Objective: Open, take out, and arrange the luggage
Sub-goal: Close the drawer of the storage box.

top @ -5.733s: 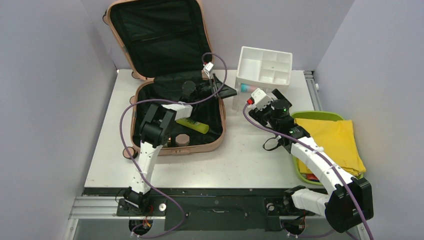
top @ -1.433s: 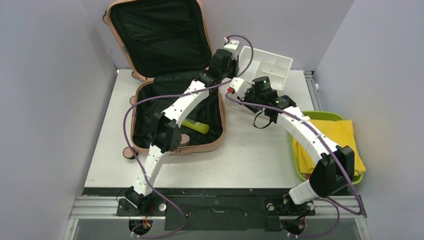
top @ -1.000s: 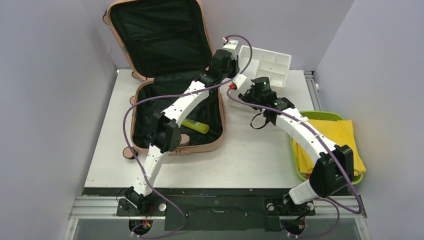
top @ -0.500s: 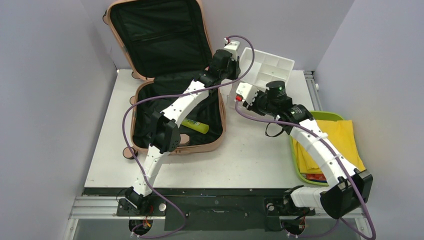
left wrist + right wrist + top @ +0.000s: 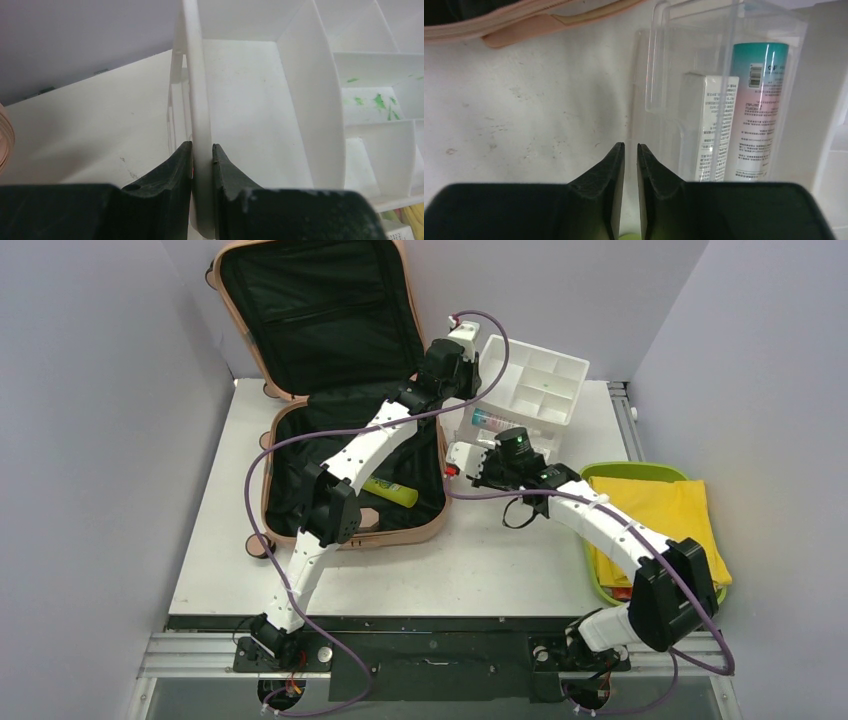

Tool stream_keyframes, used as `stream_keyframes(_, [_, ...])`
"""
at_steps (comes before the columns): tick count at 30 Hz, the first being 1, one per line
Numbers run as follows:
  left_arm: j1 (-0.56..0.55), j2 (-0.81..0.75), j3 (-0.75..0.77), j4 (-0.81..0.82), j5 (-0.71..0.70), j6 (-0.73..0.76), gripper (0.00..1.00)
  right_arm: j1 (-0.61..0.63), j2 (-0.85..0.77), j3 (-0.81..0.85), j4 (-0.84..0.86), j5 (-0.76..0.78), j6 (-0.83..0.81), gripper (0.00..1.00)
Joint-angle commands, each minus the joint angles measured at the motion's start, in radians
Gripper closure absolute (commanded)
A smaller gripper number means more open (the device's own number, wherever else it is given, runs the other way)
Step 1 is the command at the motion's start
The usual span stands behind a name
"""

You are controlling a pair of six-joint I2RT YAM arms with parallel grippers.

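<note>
At far side of tabletop | left gripper pinching wall of white organizer | right gripper open near edge of clear box | open luggage beside

Luggage interior partly behind L arm
</note>
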Motion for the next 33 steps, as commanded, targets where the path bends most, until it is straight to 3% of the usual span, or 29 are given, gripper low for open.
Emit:
stream_keyframes(1, [-0.035,0.002,-0.036,-0.154,0.106,-0.047,0.98,0.023,0.026,-0.072,0.293,0.227,-0.030,0.88])
stream_keyframes(6, [-0.035,0.002,-0.038,-0.157,0.113,-0.048,1.00,0.028,0.060,-0.114,0.485,0.402,-0.082,0.91])
stream_keyframes(11, [-0.037,0.001,-0.039,-0.166,0.124,-0.036,1.00,0.018,0.085,-0.107,0.558,0.431,-0.138,0.92])
stream_keyframes(18, [-0.036,-0.006,-0.044,-0.173,0.146,-0.033,1.00,-0.018,0.145,-0.032,0.492,0.427,-0.141,0.94])
stream_keyframes(23, [-0.019,-0.024,-0.037,-0.146,0.215,-0.058,0.87,-0.046,0.083,0.031,0.307,0.301,-0.039,0.92])
stream_keyframes(26, [0.002,-0.037,-0.027,-0.122,0.276,-0.081,0.86,-0.064,0.044,0.042,0.259,0.273,-0.017,0.91])
stream_keyframes(33, [0.010,-0.054,-0.039,-0.115,0.321,-0.092,0.87,-0.060,0.090,0.041,0.275,0.373,-0.072,0.92])
